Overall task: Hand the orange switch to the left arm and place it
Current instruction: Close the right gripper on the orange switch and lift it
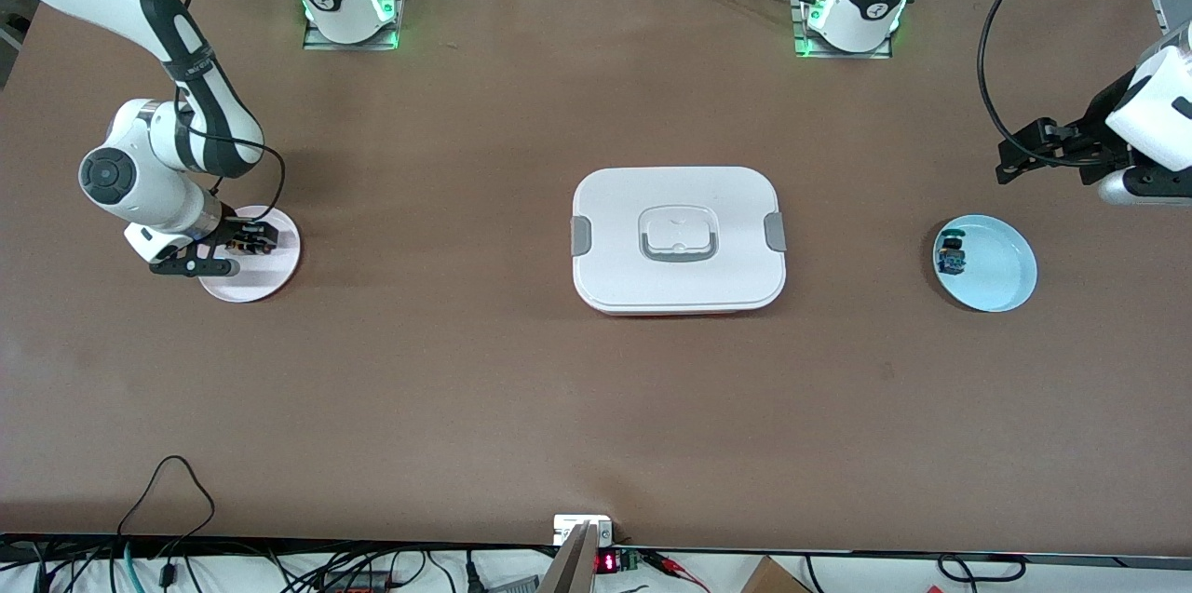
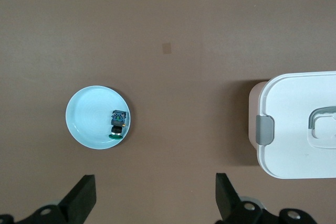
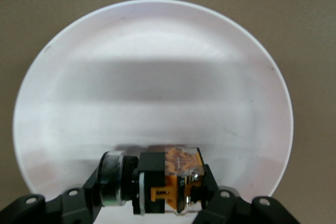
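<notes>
On the brown table (image 1: 466, 388), the box (image 1: 678, 239) sits mid-way between two plates. The right gripper (image 1: 244, 239) has clamped the orange switch (image 3: 168, 179) on the pink plate (image 1: 279, 272); lifting, handover and placing remain. The left gripper (image 2: 155, 195) waits wide above the blue plate (image 1: 1001, 281) holding the blue switch (image 1: 952, 256).

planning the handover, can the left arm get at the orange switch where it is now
Probably not: the orange switch sits in the right gripper on the pink plate, with the box between it and the open left gripper.
</notes>
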### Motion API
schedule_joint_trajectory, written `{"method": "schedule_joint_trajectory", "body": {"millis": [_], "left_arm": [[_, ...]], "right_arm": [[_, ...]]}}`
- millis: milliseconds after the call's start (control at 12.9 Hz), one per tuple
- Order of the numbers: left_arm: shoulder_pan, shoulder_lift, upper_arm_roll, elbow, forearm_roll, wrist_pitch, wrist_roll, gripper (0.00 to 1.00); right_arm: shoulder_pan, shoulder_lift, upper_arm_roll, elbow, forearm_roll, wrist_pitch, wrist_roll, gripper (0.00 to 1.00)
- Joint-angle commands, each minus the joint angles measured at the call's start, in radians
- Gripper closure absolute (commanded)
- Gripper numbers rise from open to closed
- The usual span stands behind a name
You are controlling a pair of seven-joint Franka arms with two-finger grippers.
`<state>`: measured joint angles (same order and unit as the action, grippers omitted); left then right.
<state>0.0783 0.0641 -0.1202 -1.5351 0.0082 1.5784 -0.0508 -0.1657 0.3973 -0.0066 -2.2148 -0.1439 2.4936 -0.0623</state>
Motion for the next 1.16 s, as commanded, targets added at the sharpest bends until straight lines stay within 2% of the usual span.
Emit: {"method": "schedule_joint_trajectory", "body": {"millis": [0,155,310,543,620,853,1085], "left_arm": [[0.006,0.013,0.001,0.027,-0.016,-0.02,0.012,0.0],[0.006,0.013,-0.001,0.027,-0.016,-0.02,0.012,0.0],[0.006,0.013,0.001,0.027,-0.016,-0.02,0.012,0.0],[0.008,0.013,0.001,0.027,-0.017,-0.021,0.012,0.0],[0.008,0.013,-0.001,0.027,-0.019,-0.02,0.012,0.0],[0.02,0.013,0.001,0.027,-0.054,-0.02,0.014,0.0],[0.06,0.023,0.001,0.029,-0.135,-0.02,0.012,0.0]], "right_arm": [[-0.012,-0.061,0.039,0.05,0.029,-0.142,-0.021,1.0],[-0.009,-0.081,0.068,0.119,0.03,-0.284,-0.022,1.0],[-0.009,-0.089,0.127,0.232,0.047,-0.468,-0.021,1.0],[-0.003,-0.095,0.148,0.429,0.136,-0.724,-0.022,1.0],[0.005,-0.095,0.16,0.482,0.139,-0.787,-0.024,1.0],[0.006,-0.104,0.236,0.604,0.139,-0.906,-0.12,1.0],[0.008,-0.156,0.301,0.656,0.153,-0.94,-0.156,1.0]]}}
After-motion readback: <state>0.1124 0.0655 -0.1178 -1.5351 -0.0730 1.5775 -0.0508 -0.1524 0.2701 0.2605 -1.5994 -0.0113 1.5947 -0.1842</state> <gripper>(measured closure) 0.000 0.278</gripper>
